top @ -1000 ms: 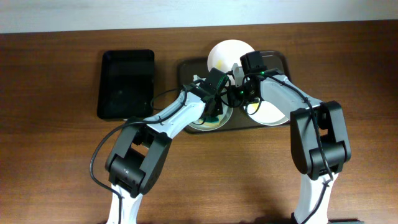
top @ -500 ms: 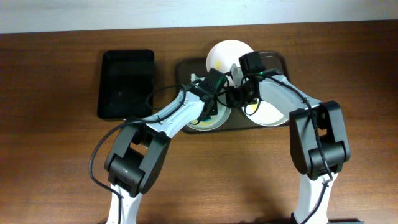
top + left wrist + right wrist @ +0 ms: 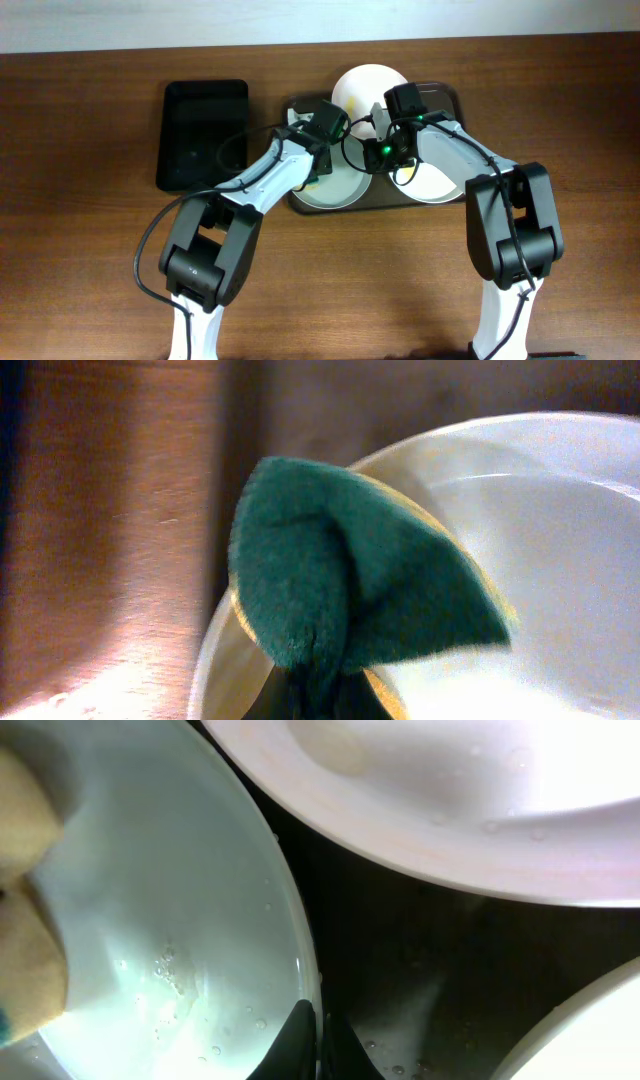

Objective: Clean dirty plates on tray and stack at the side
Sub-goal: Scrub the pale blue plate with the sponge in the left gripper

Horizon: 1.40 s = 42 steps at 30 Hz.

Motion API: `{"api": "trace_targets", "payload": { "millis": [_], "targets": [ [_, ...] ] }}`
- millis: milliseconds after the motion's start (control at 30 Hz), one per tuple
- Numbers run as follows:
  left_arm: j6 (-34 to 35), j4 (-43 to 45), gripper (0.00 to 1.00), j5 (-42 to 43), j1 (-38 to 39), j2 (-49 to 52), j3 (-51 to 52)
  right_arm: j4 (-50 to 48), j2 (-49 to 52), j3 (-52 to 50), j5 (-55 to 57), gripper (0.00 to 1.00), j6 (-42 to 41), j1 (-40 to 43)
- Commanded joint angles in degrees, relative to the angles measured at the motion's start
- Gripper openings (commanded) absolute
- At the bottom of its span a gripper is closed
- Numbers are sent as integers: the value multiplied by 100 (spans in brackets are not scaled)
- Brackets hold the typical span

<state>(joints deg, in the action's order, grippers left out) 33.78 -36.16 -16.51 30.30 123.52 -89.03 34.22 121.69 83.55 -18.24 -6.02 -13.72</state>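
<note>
Three white plates lie on the dark brown tray (image 3: 450, 100): a front-left plate (image 3: 340, 190), a back plate (image 3: 365, 85) and a right plate (image 3: 440, 180). My left gripper (image 3: 322, 128) is shut on a green sponge with a yellow back (image 3: 350, 580), held over the far-left rim of the front-left plate (image 3: 540, 560). My right gripper (image 3: 318, 1030) is shut on that plate's right rim (image 3: 180, 900), where water drops show. The sponge's yellow side (image 3: 25, 940) shows at the left edge of the right wrist view.
A smaller glossy black tray (image 3: 203, 135) lies on the wooden table to the left of the brown tray. The back plate (image 3: 450, 800) and the right plate (image 3: 590, 1030) lie close round my right gripper, with wet dark tray floor (image 3: 420, 950) between them.
My left gripper has moved with the sponge from the middle of the front-left plate back and left to its rim. The right gripper has stayed on the plate's rim.
</note>
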Motion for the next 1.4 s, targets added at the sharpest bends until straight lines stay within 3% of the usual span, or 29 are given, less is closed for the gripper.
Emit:
{"api": "trace_targets", "payload": {
  "millis": [0,67,333,467,667,800,900,967,1067,1100,1367],
  "targets": [
    [-197,431,0,1902,-96,-221,26,68,74,63,96,4,61,-9],
    [-197,748,0,2592,-44,-160,96,68,74,63,94,4,61,-9],
    [-199,686,0,2402,70,313,101,68,74,63,96,4,61,-11],
    [-199,326,0,1224,-66,310,101,72,74,63,94,4,59,-11],
    [-197,-387,0,-1604,-243,310,98,94,74,63,96,4,59,-9],
    [-195,-452,0,-2059,-243,229,68,116,74,63,94,4,59,-9],
    [-195,-444,0,-1576,-240,63,20,122,74,63,94,4,59,-11],
    [-197,-391,0,-348,-236,-103,-17,120,74,63,94,4,59,-11],
    [-192,-72,0,2133,-234,-149,-13,111,74,63,94,4,59,-11],
    [-192,28,0,2540,-229,-140,-2,111,74,63,94,4,59,-11],
    [48,199,0,2874,-81,-138,26,111,74,63,94,4,57,-11]
  ]
}}
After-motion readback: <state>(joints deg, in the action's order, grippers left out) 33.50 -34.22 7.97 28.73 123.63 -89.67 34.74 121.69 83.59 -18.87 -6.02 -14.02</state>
